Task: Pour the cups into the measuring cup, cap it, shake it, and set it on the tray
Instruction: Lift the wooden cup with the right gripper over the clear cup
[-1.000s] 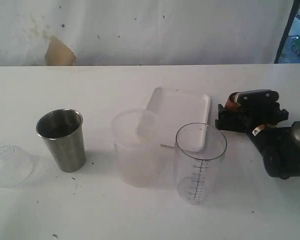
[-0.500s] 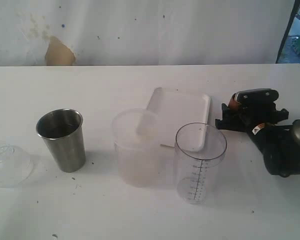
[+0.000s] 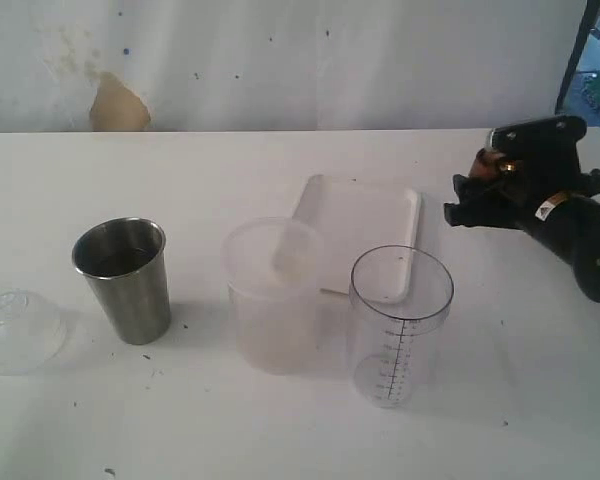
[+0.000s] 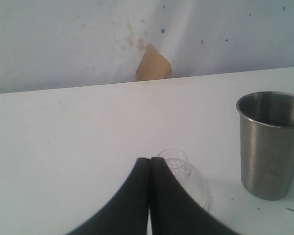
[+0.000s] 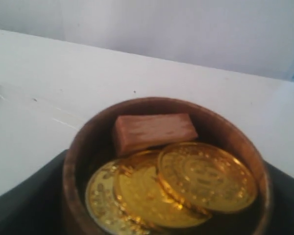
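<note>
Jaws of right gripper [image 3: 485, 178]: clamped on wooden cup [image 5: 94, 133], gold coins [image 5: 206, 177] and wooden block [image 5: 154, 129] seen inside | jaws of left gripper [image 4: 150, 165]: pressed together, nothing gripped

Bench [image 3: 280, 165] layout
Tumbler [image 3: 125, 282] left, plastic cup [image 3: 272, 305] middle, measuring cup [image 3: 398, 335] right, tray [image 3: 365, 212] behind; coins [image 5: 206, 176] in wooden cup [image 5: 88, 142].

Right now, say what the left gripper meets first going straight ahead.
Likely the clear lid, just beyond the left gripper and slightly off its line; depth is unclear.
</note>
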### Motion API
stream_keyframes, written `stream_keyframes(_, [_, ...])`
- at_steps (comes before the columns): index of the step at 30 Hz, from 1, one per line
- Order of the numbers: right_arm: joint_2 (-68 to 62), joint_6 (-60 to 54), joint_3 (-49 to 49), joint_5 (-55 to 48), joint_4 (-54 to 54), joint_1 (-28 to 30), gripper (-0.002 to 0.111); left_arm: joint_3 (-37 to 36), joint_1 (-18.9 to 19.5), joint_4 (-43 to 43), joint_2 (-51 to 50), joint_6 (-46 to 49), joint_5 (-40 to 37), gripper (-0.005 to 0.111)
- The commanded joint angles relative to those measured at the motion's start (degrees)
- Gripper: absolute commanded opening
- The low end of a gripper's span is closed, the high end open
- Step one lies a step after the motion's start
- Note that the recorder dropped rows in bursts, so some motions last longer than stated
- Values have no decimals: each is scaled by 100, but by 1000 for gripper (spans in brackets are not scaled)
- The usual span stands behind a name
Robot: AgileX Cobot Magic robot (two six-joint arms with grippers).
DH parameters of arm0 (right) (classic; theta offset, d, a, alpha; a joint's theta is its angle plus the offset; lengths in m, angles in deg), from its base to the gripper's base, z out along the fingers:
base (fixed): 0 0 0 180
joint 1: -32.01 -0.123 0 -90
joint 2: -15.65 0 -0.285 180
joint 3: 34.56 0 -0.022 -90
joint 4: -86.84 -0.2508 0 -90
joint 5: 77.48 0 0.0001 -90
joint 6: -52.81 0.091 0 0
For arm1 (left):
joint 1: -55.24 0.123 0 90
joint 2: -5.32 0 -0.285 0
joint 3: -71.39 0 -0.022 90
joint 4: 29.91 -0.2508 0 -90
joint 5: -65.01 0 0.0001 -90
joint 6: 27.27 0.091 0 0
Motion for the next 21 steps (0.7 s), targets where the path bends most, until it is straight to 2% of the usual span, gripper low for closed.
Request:
stream_keyframes(1, [848,309,438,165,707,-7,0,9,-25,-6,30,-14,40,0])
stream_keyframes(8, [2152,2166,703,-203,3550,-7,0,9,-25,-6,30,-14,40,0])
stream_keyframes(14, [3000,3159,703,-418,4406,-7,0,9,-25,-6,30,-14,40,0])
stream_keyframes(21, [3309,4124,703,-654,6301,-7,0,9,-25,-6,30,-14,40,0])
